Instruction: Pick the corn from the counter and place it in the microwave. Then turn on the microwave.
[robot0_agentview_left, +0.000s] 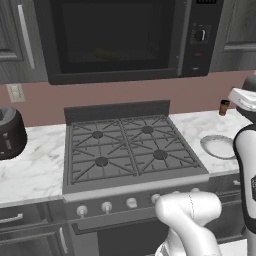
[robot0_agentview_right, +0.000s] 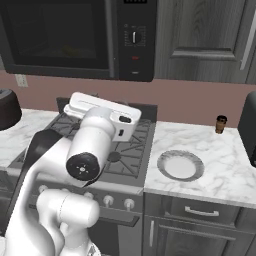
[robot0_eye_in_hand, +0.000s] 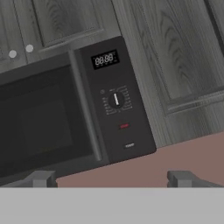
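Hand view | one microwave, door shut | one knob | hand spread wide, empty

Flat, even rendered light, no clear source. Soft shadows only. Microwave glass dark; yellowish smear behind it, perhaps corn. Slight softness throughout, no glare, no edge distortion.

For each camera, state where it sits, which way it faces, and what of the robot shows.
Left base view: behind the arm's left, facing the stove and microwave; white arm at lower right.
Right base view: behind its right, facing the same stove, microwave and plate; arm at lower left.
Hand view: on the hand, facing the microwave's knob; open claw.
All share the microwave.
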